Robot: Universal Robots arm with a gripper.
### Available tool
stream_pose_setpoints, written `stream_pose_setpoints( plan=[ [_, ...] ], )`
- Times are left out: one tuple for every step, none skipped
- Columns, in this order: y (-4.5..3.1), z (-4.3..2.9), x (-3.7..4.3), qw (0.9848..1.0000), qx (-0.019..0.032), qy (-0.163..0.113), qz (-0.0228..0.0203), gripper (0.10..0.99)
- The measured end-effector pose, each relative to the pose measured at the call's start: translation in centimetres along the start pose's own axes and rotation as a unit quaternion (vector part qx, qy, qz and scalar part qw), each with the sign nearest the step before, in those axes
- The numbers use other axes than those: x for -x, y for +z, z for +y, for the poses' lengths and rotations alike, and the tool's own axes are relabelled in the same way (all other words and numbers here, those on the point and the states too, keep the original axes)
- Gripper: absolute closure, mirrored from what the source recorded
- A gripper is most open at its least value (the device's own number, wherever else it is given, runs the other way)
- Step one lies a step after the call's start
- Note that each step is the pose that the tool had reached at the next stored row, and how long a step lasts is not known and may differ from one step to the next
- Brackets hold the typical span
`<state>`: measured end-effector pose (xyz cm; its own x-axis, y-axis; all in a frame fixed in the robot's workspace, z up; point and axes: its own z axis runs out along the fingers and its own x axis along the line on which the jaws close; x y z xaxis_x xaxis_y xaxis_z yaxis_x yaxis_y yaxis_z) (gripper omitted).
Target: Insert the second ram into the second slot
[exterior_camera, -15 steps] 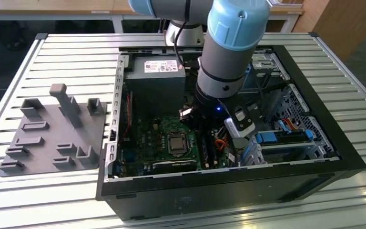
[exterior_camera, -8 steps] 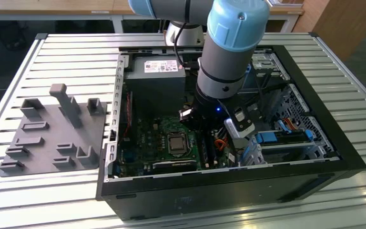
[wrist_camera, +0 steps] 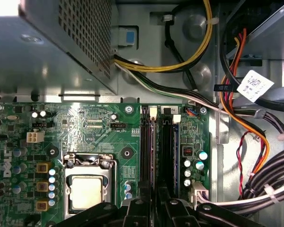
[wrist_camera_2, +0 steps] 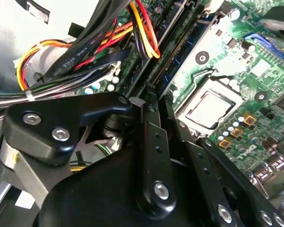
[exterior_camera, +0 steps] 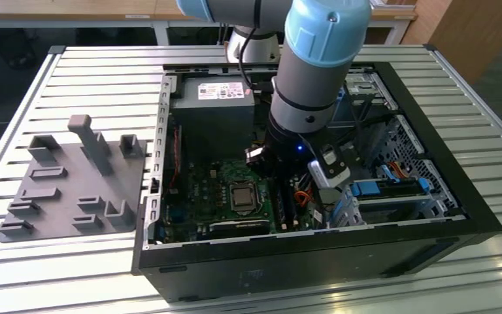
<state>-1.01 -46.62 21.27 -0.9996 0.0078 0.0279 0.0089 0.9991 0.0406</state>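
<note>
First wrist view puts what I take for the second ram (wrist_camera: pixel 176 151), a thin blue edge, standing down among the black memory slots (wrist_camera: pixel 164 146) next to the processor socket (wrist_camera: pixel 87 189). The tool (wrist_camera: pixel 156 195) sits at one end of those slots, just beside the blue edge. It is part open; whether it is clamped on anything I cannot tell.

To seat a stick well, I judge, pressure should go straight down, evenly along its length, until the white end clips (wrist_camera: pixel 176 118) latch, keeping clear of the cable bundles (wrist_camera: pixel 274 182).

Exterior view has the arm (exterior_camera: pixel 321 65) reaching into the open computer case (exterior_camera: pixel 321 261). The case lies on a slatted metal surface (exterior_camera: pixel 85 72) beside a grey fixture tray (exterior_camera: pixel 59 190), and wooden furniture (exterior_camera: pixel 469 33) stands behind.
</note>
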Motion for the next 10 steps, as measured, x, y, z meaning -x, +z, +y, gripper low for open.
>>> stream_pose_setpoints(
  plan=[
    [-0.17,0.01,0.0,1.0,0.0,0.0,0.0001,0.875],
    [-0.36,0.01,-0.01,1.0,0.0,0.0,0.0001,0.875],
    [-0.58,0.02,-0.01,1.0,0.0,0.0,0.0001,0.875],
    [-0.81,0.03,-0.02,1.0,-0.0001,0.0,0.0002,0.875],
    [-1.04,0.04,-0.03,1.0,-0.0001,0.0,0.0003,0.875],
    [-1.2,0.05,-0.03,1.0,0.0,0.0,0.0003,0.875],
    [-1.27,0.05,-0.03,1.0,-0.0001,0.0,0.0003,0.875],
    [-1.26,0.05,-0.03,1.0,0.0,0.0,0.0003,0.875],
    [-1.25,0.05,-0.03,1.0,0.0001,0.0,0.0003,0.875],
    [-1.24,0.05,-0.02,1.0,0.0001,0.0,0.0003,0.875]
  ],
)
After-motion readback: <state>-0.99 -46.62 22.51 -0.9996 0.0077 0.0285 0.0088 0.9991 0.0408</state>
